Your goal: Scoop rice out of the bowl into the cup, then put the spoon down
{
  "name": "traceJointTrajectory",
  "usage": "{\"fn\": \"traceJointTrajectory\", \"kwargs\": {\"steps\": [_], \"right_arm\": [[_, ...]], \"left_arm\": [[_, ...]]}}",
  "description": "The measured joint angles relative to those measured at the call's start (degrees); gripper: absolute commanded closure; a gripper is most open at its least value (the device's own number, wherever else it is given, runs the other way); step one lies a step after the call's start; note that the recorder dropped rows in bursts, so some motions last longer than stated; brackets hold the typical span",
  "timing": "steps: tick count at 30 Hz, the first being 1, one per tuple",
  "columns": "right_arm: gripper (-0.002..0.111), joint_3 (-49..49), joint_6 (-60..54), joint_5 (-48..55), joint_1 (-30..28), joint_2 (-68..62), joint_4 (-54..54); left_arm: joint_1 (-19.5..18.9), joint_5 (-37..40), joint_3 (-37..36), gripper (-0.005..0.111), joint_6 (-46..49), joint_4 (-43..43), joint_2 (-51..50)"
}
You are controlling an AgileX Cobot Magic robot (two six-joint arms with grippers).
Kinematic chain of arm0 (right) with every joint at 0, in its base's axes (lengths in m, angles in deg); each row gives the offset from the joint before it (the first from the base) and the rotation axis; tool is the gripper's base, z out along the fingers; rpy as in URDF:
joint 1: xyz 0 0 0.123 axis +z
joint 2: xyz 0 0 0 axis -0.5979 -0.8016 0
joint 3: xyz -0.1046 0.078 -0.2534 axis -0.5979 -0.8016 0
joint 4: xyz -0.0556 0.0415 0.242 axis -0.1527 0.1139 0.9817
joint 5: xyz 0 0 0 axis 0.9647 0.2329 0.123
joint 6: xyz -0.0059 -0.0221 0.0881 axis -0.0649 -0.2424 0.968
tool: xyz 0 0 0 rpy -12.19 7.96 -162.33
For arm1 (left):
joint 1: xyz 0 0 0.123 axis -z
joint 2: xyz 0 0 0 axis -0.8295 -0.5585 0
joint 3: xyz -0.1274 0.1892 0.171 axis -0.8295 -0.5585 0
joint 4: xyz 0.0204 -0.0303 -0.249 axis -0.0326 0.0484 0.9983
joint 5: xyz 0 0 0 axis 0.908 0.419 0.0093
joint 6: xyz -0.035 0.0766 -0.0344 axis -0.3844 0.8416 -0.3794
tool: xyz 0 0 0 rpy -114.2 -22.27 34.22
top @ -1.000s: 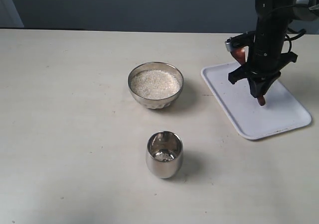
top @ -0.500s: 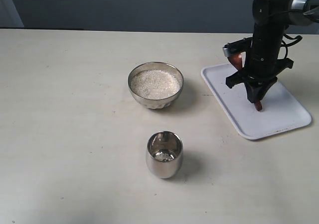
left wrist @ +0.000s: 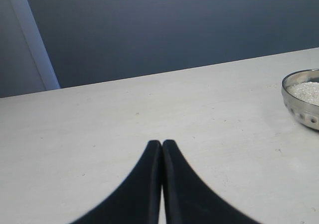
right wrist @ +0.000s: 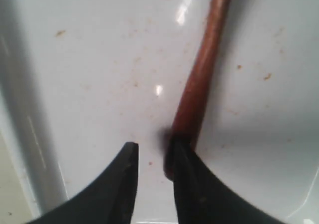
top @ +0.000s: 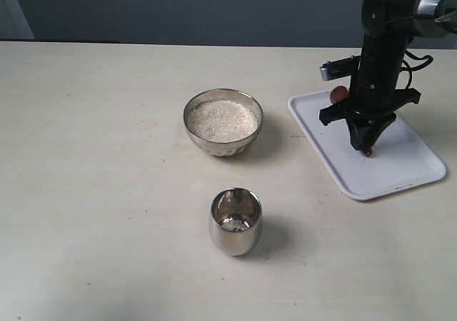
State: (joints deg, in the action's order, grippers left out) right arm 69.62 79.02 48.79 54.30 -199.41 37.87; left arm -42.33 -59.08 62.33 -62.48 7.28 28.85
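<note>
The steel bowl (top: 223,121) holds a heap of rice (top: 221,119) at the table's middle. In front of it stands the cup (top: 235,221) with a few grains at its bottom. The brown spoon (top: 338,93) (right wrist: 202,79) lies on the white tray (top: 400,171). My right gripper (top: 364,146) (right wrist: 153,149) points down at the handle end, open, with a gap between the fingers; the handle touches only one finger. My left gripper (left wrist: 162,144) is shut and empty over bare table, with the bowl (left wrist: 301,97) off to one side.
The tray's raised rim (right wrist: 30,134) runs close beside my right gripper. Pale table surface spreads left of the bowl and cup. A dark wall stands behind the table.
My right arm has come down onto the tray, bringing the spoon flat onto it. Its jaws have parted off the handle. The left gripper, bowl and cup have not moved.
</note>
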Motion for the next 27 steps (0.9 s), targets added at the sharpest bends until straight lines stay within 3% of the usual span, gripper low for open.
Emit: {"fn": "traceJointTrajectory", "kwargs": {"steps": [9, 19, 22, 24, 27], "right_arm": [[0.082, -1.7, 0.6, 0.0, 0.0, 1.7, -0.7], [0.083, -1.7, 2.3, -0.1, 0.0, 12.4, -0.9], [0.092, -2.9, 2.9, -0.2, 0.0, 17.7, 0.7], [0.106, -5.3, 2.9, -0.7, 0.0, 21.8, 1.7], [0.109, -12.1, 3.4, -5.1, 0.0, 30.0, 3.0]], "left_arm": [[0.0, 0.0, 0.0, 0.106, 0.0, 0.0, 0.0], [0.0, 0.0, 0.0, 0.106, 0.0, 0.0, 0.0], [0.0, 0.0, 0.0, 0.106, 0.0, 0.0, 0.0], [0.0, 0.0, 0.0, 0.106, 0.0, 0.0, 0.0], [0.0, 0.0, 0.0, 0.106, 0.0, 0.0, 0.0]]}}
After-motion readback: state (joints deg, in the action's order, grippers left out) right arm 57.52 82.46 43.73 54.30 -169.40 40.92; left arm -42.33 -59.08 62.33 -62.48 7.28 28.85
